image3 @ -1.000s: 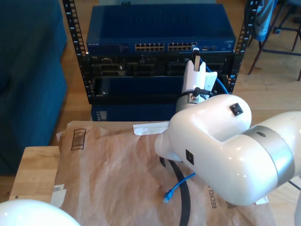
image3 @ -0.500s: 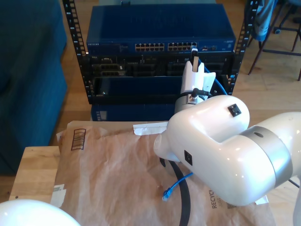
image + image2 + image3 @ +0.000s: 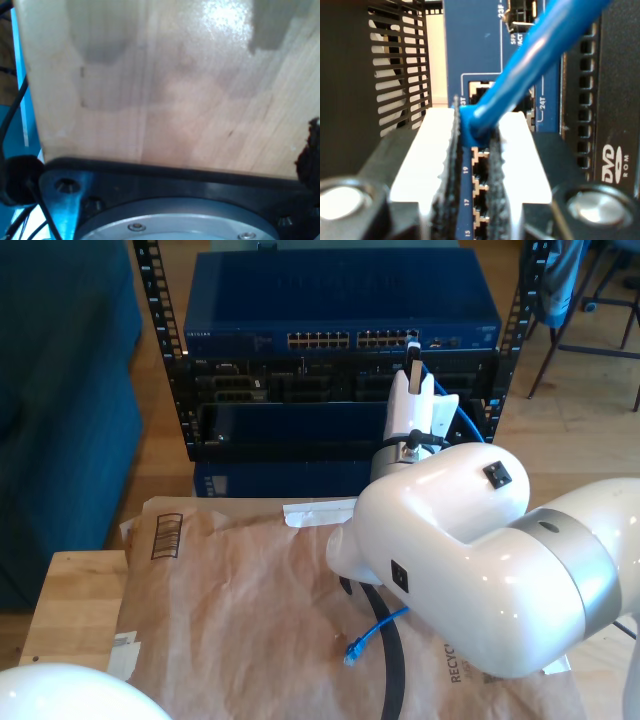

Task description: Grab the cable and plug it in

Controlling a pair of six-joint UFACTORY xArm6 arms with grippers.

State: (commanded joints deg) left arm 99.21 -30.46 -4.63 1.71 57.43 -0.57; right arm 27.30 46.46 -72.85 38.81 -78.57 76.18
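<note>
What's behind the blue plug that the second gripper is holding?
Behind the cable pinched in my second gripper is the blue switch with its row of numbered ports. The plug and cable cover the port directly behind them.

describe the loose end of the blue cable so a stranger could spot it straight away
Start at the crumpled brown paper sheet covering the wooden table in front of the equipment rack. Near its front edge, below the big white robot arm, lies the free plug of the thin bright-blue cable, beside a much thicker black stripe on the paper.
</note>
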